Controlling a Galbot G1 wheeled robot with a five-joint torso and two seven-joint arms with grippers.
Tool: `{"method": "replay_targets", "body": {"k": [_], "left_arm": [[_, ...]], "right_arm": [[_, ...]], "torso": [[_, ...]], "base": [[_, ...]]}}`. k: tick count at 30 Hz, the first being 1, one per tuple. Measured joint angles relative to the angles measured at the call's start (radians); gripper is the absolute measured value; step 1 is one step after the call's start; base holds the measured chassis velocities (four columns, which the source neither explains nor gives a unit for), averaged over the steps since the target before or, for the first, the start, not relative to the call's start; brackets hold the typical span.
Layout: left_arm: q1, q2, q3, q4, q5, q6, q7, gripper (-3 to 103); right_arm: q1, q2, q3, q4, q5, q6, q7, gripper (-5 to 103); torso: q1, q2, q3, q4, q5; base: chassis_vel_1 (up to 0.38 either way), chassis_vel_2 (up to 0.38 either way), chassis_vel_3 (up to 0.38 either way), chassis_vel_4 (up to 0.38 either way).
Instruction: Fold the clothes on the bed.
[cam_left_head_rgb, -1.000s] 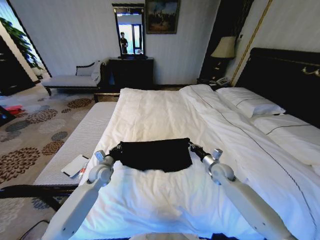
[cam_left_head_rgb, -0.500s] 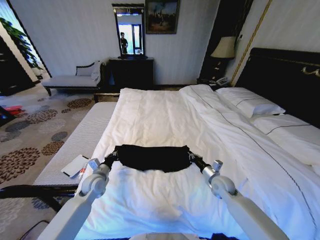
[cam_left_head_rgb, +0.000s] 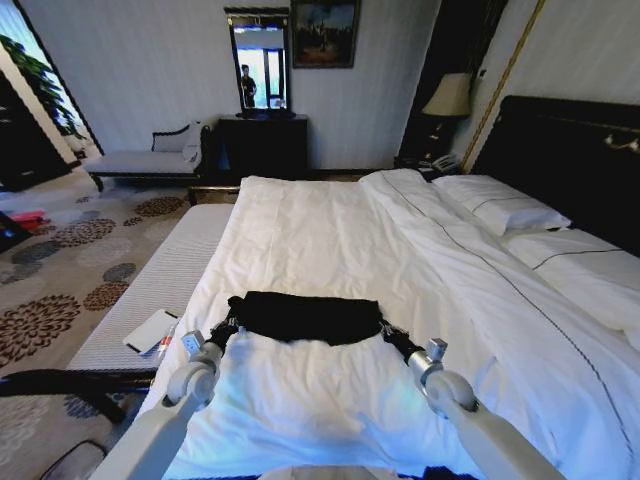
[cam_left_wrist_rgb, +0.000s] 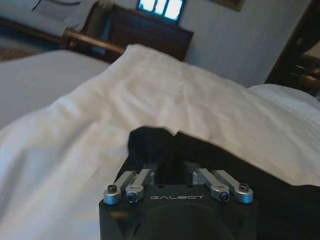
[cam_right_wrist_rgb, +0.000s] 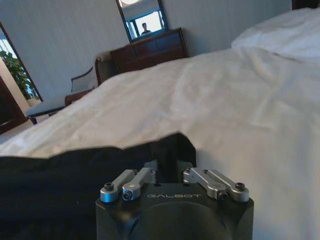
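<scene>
1. Over on the far left there's a patterned carpet and a pale chaise against the back wall, well away from the action.
2. The left gripper sits at the left end of the black shirt, low over the duvet. In the left wrist view its jaws are buried in the dark cloth, but they are opening, letting go of the shirt's edge.
3. The shirt is a narrow folded band lying crosswise on the white bed, near the foot end, stretched between the two arms.
4. The right gripper is at the shirt's right end, jaws opening to let go of the fabric too, going by the right wrist view.
5. Far right: white pillows and the dark headboard.
</scene>
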Motion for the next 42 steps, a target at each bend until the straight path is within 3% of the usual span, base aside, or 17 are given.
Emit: {"method": "replay_targets", "body": {"k": [4, 6, 10, 12, 14, 16, 19, 21, 25, 30, 33, 42], "left_arm": [[0.038, 0.009, -0.022, -0.047, 0.032, 0.0, 0.0, 41], [0.082, 0.018, -0.064, -0.078, 0.089, -0.005, 0.01, 52], [0.119, 0.021, -0.11, -0.111, 0.087, -0.006, 0.017, 62], [0.135, 0.027, -0.146, -0.128, 0.072, -0.005, 0.017, 79], [0.131, 0.032, -0.149, -0.128, 0.062, -0.004, 0.012, 79], [0.128, 0.037, -0.152, -0.128, 0.049, -0.001, 0.008, 84], [0.15, 0.042, -0.176, -0.142, 0.037, 0.002, 0.001, 98], [0.162, 0.042, -0.186, -0.15, 0.034, 0.004, 0.001, 100], [0.204, 0.041, -0.224, -0.193, 0.018, 0.01, 0.0, 100], [0.227, 0.037, -0.238, -0.226, 0.006, 0.014, -0.005, 100], [0.228, 0.037, -0.238, -0.233, 0.003, 0.015, -0.008, 100], [0.228, 0.037, -0.24, -0.246, -0.019, 0.019, -0.016, 100]], "right_arm": [[-0.039, -0.015, 0.044, 0.052, 0.007, 0.0, 0.001, 32], [-0.069, -0.031, 0.094, 0.101, 0.011, -0.001, 0.001, 42], [-0.034, -0.057, 0.101, 0.113, 0.027, -0.013, 0.012, 54], [0.075, -0.09, 0.054, 0.062, 0.034, -0.017, 0.01, 65], [0.12, -0.102, 0.031, 0.032, 0.034, -0.017, -0.002, 70], [0.193, -0.115, -0.018, -0.027, 0.03, -0.011, -0.022, 76], [0.377, -0.117, -0.194, -0.201, -0.026, 0.042, -0.078, 91], [0.432, -0.107, -0.247, -0.256, -0.062, 0.068, -0.095, 91], [0.628, -0.047, -0.409, -0.426, -0.222, 0.166, -0.145, 100], [0.702, -0.008, -0.479, -0.504, -0.304, 0.216, -0.164, 100], [0.706, -0.006, -0.487, -0.53, -0.357, 0.249, -0.178, 100], [0.618, -0.021, -0.451, -0.56, -0.634, 0.394, -0.236, 100]], "torso": [[0.0, 0.0, 0.0, 0.0, 0.0], [0.0, 0.0, 0.0, -0.0003, 0.0], [0.0, 0.0, 0.0, -0.0001, -0.0002], [0.0, 0.0, 0.0, 0.0007, 0.0002], [0.0, 0.0, 0.0, 0.001, 0.0001], [0.0, 0.0, 0.0, -0.0003, -0.0002], [0.0, 0.0, 0.0, 0.0001, 0.0002], [0.0, 0.0, 0.0, 0.0004, 0.0003], [0.0, 0.0, 0.0, 0.0007, -0.0003], [0.0, 0.0, 0.0, 0.0004, -0.0001], [0.0, 0.0, 0.0, -0.0003, -0.0001], [0.0, 0.0, 0.0, -0.0001, 0.0]], "base": [[0.0, 0.0, 0.0, 0.0], [0.0, 0.0, 0.0, 0.0], [0.0, 0.0, 0.0, 0.0], [0.0, 0.0, 0.0, 0.0], [0.0, 0.0, 0.0, 0.0], [0.0, 0.0, 0.0, 0.0], [0.0, 0.0, 0.0, 0.0], [0.0, 0.0, 0.0, 0.0], [0.0, 0.0, 0.0, 0.0], [0.0, 0.0, 0.0, 0.0], [0.0, 0.0, 0.0, 0.0], [0.0, 0.0, 0.0, 0.0]]}}
